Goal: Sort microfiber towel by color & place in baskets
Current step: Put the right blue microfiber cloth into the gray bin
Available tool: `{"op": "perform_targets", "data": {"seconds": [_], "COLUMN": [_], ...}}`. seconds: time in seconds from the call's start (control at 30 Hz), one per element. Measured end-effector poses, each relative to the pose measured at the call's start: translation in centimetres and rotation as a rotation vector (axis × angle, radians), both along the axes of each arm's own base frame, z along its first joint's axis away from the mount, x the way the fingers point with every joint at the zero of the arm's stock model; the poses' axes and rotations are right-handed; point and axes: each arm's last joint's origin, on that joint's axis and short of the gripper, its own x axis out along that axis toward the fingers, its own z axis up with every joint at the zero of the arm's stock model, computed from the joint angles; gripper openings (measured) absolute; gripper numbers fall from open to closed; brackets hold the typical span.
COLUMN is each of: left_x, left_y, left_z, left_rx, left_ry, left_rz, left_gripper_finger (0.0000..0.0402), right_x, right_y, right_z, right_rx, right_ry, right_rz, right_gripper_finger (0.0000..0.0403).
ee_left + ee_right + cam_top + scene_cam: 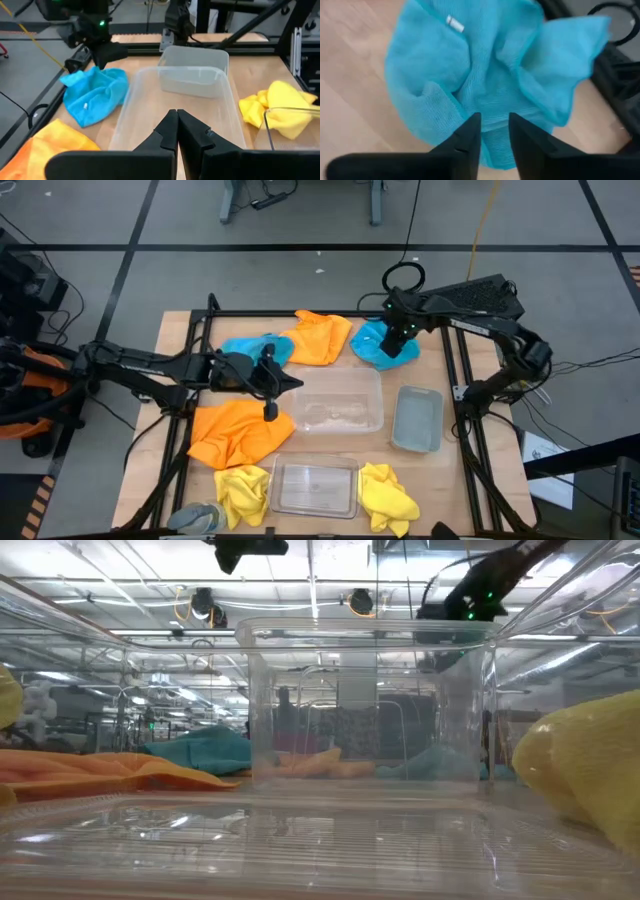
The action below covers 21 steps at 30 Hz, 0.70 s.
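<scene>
Table [160,350]: wooden top inside a black frame, carrying all six towels and three tubs.

Left arm reaches in from the table's left edge; left gripper [270,408] hangs over the gap between the big orange towel and the centre tub, fingers clenched together, holding nothing.

Right arm comes in over the far right corner. Right gripper [494,131] sits directly above a blue towel [485,65], fingers slightly parted; a fold of cloth shows in the gap. They do not pinch it.

Large orange towel [238,432]: spread flat, left of centre, just beside the centre tub.
Centre clear tub [372,395]: middle of the table, empty.
Near clear tub [315,488]: at the near edge, empty, flanked by two yellow towels, one left [243,492] and one right [388,495].
Second orange towel [320,337]: far edge, overlapping the second blue towel [248,347] on its left.
Greyish tub [417,418]: narrower, right of the centre tub, empty.
Blue towel under the right gripper lies bunched near the far right corner.
Small grey object [195,517]: near left corner.
</scene>
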Motion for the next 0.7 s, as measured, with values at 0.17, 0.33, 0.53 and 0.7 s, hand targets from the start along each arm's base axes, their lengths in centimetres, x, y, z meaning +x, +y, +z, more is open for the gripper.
{"op": "perform_targets", "data": {"seconds": [0.17,0.33,0.53,0.7], "left_x": [0.6,0.9,1.0,0.9], "left_y": [-0.4,-0.4,-0.4,-0.4], "left_z": [-0.7,-1.0,-1.2,-1.3], "left_rx": [0.006,0.009,0.013,0.014], "left_ry": [0.029,0.044,0.056,0.057], "left_rz": [-0.014,-0.013,-0.014,-0.015], "left_gripper_finger": [0.0011,0.0011,0.0011,0.0011], "right_x": [1.0,1.9,2.9,2.9], "right_y": [-0.9,-1.7,-2.5,-2.4], "right_z": [-2.5,-5.1,-8.3,-9.2], "right_rx": [0.039,0.068,0.106,0.143], "right_ry": [0.042,0.077,0.116,0.147], "right_rz": [-0.014,-0.023,-0.045,-0.046], "right_gripper_finger": [0.0167,0.0217,0.0235,0.0165]}}
